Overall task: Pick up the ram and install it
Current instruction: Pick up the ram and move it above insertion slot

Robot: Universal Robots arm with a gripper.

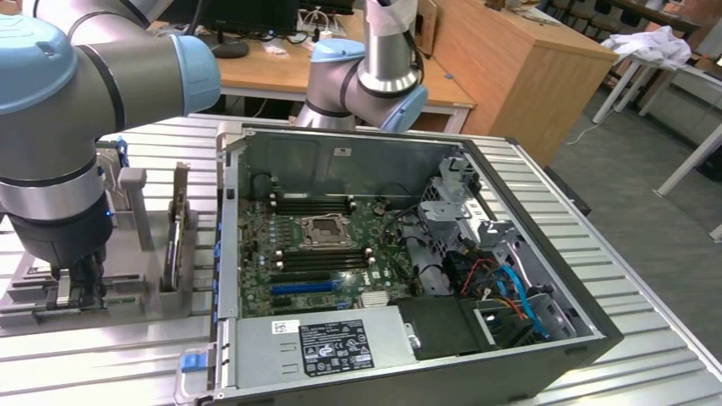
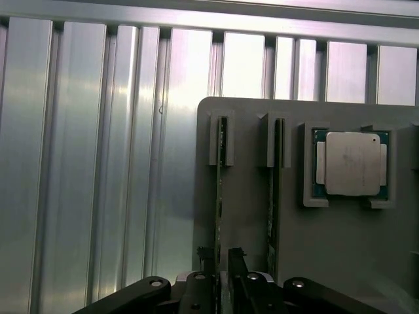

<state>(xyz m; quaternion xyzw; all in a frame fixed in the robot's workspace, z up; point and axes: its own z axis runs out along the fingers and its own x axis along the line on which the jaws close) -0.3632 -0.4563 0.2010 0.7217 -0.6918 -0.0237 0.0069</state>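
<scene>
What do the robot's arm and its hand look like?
The arm is built of thick round silver-grey tubes, with glossy light blue caps on the joints and thin black rings at the seams; its last section is dark. The hand is black; in the wrist view its angled bars carry round silver bolt heads.
</scene>
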